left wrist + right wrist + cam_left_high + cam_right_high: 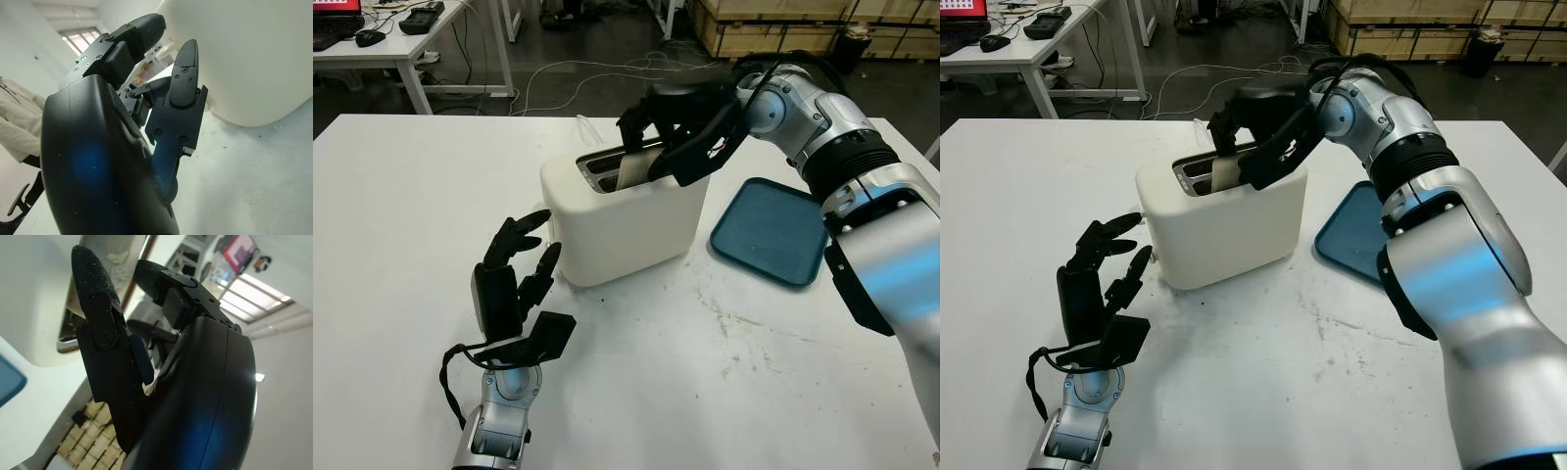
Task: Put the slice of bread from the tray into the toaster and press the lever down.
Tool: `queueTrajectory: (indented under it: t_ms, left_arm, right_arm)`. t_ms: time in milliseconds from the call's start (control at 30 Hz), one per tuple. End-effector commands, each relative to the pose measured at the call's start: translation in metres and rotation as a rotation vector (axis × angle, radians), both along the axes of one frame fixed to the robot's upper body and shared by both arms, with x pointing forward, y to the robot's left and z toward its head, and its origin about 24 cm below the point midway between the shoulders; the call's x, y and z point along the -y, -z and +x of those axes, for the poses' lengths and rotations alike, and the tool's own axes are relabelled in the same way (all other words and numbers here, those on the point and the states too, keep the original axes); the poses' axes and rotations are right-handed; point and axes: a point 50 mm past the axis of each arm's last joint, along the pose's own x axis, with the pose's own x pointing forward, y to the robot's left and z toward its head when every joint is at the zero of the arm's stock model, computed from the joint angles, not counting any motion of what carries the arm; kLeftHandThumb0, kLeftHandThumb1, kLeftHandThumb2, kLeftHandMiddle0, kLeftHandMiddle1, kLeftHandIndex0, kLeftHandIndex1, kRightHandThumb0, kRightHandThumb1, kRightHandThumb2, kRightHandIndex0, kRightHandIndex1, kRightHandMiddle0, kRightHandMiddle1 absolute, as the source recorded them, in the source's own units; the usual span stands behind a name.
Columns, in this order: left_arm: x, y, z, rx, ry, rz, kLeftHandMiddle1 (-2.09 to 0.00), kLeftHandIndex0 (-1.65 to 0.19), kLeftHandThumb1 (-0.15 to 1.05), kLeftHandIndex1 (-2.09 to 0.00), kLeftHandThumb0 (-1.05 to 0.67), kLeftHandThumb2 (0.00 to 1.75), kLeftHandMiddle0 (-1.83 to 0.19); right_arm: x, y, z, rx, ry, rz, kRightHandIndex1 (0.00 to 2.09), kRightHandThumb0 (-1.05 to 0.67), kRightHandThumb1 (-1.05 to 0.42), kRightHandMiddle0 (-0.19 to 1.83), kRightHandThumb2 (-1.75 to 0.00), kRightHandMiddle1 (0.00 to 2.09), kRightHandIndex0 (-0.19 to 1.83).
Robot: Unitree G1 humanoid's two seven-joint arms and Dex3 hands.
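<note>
While the right hand opens its fingers to let go of the bread, the slice stands partly inside a slot of the toaster. Only the top of the bread can be seen; the rest is hidden by the slot and the hand. The toaster sits mid-worktop. At its 3 o'clock lies the blue tray, with the arm covering part of it. At the toaster's 7 o'clock, the left hand is open and holds nothing. No writing can be read on the toaster. The lever cannot be made out.
</note>
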Motion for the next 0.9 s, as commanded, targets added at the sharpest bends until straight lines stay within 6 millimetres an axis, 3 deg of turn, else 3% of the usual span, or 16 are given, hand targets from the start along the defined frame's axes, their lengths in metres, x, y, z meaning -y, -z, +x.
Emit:
queueTrajectory:
  t_ms: [0, 367, 567, 700, 867]
  left_arm:
    - [0.002, 0.0, 0.0, 0.009, 0.009, 0.0, -1.14, -0.56, 0.92, -0.62, -0.25, 0.2, -0.48]
    - [0.002, 0.001, -0.001, 0.003, 0.005, 0.002, -1.14, -0.55, 0.92, -0.62, -0.25, 0.2, -0.49]
    - [0.0, 0.0, -0.001, 0.006, -0.001, 0.011, -1.15, -0.55, 0.92, -0.63, -0.24, 0.21, -0.49]
    - [-0.005, -0.003, 0.0, 0.027, -0.01, 0.034, -1.13, -0.56, 0.92, -0.62, -0.26, 0.21, -0.5]
    - [-0.015, -0.014, 0.003, 0.058, -0.025, 0.073, -1.15, -0.56, 0.92, -0.63, -0.26, 0.17, -0.49]
  right_arm:
    - [0.003, -0.009, 0.0, 0.04, -0.001, 0.01, 0.99, -0.81, -0.85, 0.61, 0.0, 0.08, 0.05]
    - [0.013, -0.029, 0.003, 0.098, 0.048, 0.091, 0.76, -0.81, -0.83, 0.6, 0.0, 0.02, 0.09]
    - [0.038, -0.035, 0.002, 0.175, 0.097, 0.383, 0.71, -0.7, -0.85, 0.67, -0.01, 0.03, 0.23]
    - [0.065, -0.02, -0.004, 0.223, 0.131, 0.673, 0.51, -0.59, -0.86, 0.8, 0.0, 0.04, 0.59]
    - [0.097, 0.029, -0.028, 0.191, 0.141, 0.916, 0.44, -0.56, -0.9, 0.86, -0.01, 0.03, 0.81]
